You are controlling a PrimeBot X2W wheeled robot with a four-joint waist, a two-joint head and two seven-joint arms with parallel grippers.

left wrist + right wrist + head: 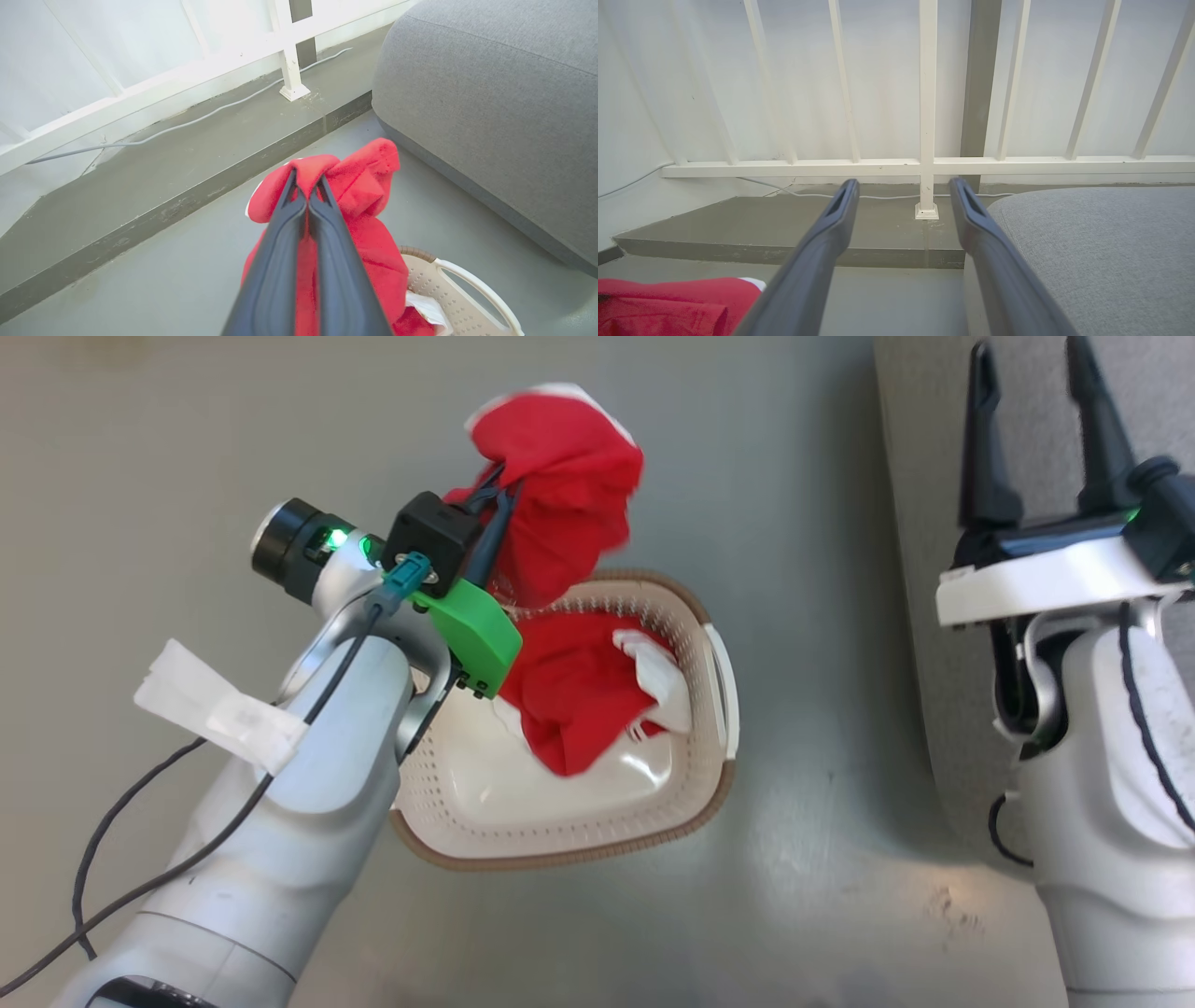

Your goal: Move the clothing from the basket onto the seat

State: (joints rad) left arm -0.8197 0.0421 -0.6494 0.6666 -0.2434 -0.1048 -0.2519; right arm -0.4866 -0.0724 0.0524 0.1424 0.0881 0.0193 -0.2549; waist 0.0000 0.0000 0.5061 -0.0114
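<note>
**Head view:** The left end effector (499,490) is pressed together on a red garment (569,467). The garment hangs bunched above the 12 o'clock rim of the basket (560,845). A second red garment (569,700) with white panels lies inside the basket. At 3 o'clock the right end effector (1036,392) stands spread and empty over the edge of the grey seat (915,541). The basket sits on the floor (187,429), near the seat.

**Left wrist view:** The closed fingers pinch the red garment at centre. The basket is at 5 o'clock and the seat at 2 o'clock, apart from the garment.

**Right wrist view:** The fingers are spread with nothing between them. The seat is at 4 o'clock, a white railing (927,116) at 12 o'clock, and red clothing (668,303) at 8 o'clock.
</note>
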